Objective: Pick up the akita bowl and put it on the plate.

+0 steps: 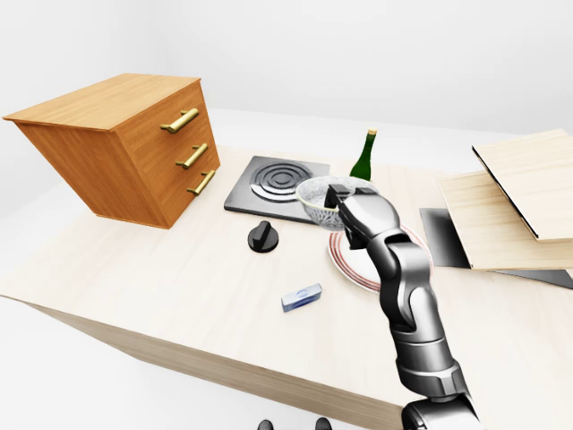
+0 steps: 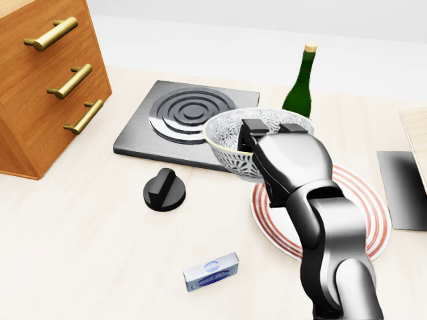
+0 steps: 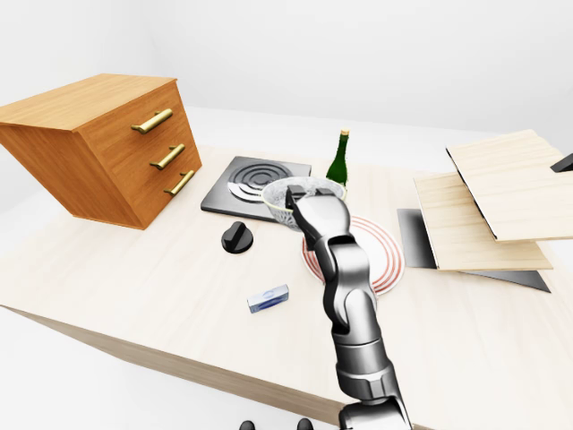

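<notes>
I'm running this one remotely, so going big to small. I'm looking over a pale wooden table [image 1: 161,296] with a wooden drawer cabinet [image 1: 125,148] sitting at the left, three brass handles on its face. Some stacked light boards [image 1: 515,202] are lying at the right of the left-eye view. Near the middle there's a dark stove plate [image 2: 180,123] with ring burners, and a green bottle [image 2: 300,90] standing just past it.

Now the actual job. My right hand [image 2: 270,143] is reaching in from the bottom of the view and pinching the near rim of the akita bowl [image 2: 233,140], fingers hooked over the edge. The bowl looks lifted and tilted a bit, hanging over the left edge of the red-ringed plate [image 2: 363,200], partly overlapping the stove plate's corner. So I'm judging I'm in the carry step, grasp done, placement not yet. Next move is nudging it rightward so it's centred over the rings, then lowering and letting go gently. My left hand isn't showing anywhere.

Small stuff: a black knob [image 2: 163,190] is lying on the table left of the plate, and a little blue-and-white box [image 2: 211,271] is sitting nearer the bottom. It's got an oval label with something printed on it, but it's way too blurry for me to read. No writing visible on the bottle either.
</notes>
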Robot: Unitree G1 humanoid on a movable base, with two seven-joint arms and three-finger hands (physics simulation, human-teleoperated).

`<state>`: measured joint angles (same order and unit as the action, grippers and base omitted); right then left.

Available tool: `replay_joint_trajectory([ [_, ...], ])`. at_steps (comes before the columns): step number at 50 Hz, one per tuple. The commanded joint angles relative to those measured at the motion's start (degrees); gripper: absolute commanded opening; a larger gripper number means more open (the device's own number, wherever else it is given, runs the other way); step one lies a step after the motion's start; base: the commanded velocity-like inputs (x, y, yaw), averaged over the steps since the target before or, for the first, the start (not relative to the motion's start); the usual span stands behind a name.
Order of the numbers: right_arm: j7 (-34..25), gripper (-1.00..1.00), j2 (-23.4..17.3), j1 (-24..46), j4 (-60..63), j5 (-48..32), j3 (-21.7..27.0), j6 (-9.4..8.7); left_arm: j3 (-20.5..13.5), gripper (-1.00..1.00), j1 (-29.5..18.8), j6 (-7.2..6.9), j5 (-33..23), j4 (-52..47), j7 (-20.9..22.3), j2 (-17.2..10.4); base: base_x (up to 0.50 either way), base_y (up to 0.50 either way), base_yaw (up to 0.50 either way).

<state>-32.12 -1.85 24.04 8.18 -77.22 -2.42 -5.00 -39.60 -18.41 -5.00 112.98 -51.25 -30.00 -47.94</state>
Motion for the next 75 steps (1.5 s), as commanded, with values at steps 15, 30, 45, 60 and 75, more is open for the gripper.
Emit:
replay_joint_trajectory([
  [15,-5.4,-1.0,-5.0,-10.0,16.0,-2.6,8.1,0.0,-0.5,1.0,0.6,0.0,0.0,-0.6,0.0,0.3,0.0,0.0,0.0],
  [30,2.3,-1.0,-5.3,-13.6,12.6,4.5,10.3,0.0,1.2,1.0,-1.3,0.0,-0.9,0.6,0.0,-0.5,0.0,0.0,0.0],
  [45,13.8,-1.0,-7.0,-12.9,4.1,14.4,10.3,0.0,2.4,1.0,-2.7,0.0,-1.7,1.4,0.0,-0.6,0.0,0.0,0.0],
  [60,22.5,-1.0,-8.3,-14.0,-4.1,22.2,10.3,0.0,2.0,1.0,-2.1,0.0,-1.8,1.2,0.0,-0.2,0.0,0.0,0.0],
  [75,23.2,-1.0,-8.6,-15.6,-4.3,22.4,10.2,0.0,1.5,1.0,-1.4,0.0,-1.4,0.7,0.0,0.0,0.0,0.0,0.0],
])
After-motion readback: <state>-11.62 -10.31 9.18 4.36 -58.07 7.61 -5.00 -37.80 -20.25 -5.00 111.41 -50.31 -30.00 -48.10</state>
